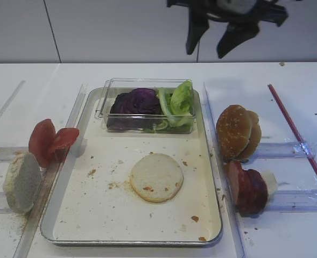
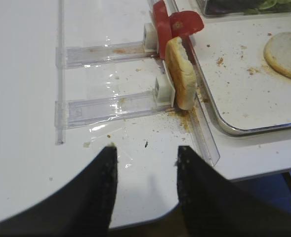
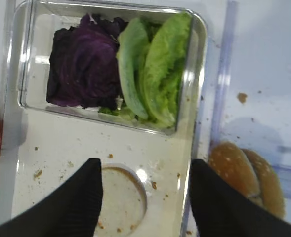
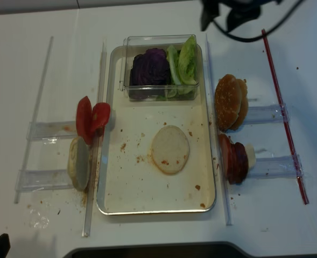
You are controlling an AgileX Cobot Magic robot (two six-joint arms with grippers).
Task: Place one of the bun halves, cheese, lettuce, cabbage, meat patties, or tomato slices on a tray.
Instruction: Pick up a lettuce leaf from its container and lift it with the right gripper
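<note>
On the tray a pale flat bun half lies near the middle. Purple cabbage and lettuce fill a clear box at the tray's far end. Sesame bun halves and meat patties stand on edge to its right. Tomato slices and another bun half stand to its left. A pale cheese slice stands beside the meat patties. My right gripper hangs open and empty high near the tray's far end. Over the bare front-left tabletop my left gripper is open and empty.
Clear plastic racks flank the tray on both sides and hold the upright food. A red rod lies along the far right. Crumbs dot the tray floor. The table's front edge runs close to the left gripper.
</note>
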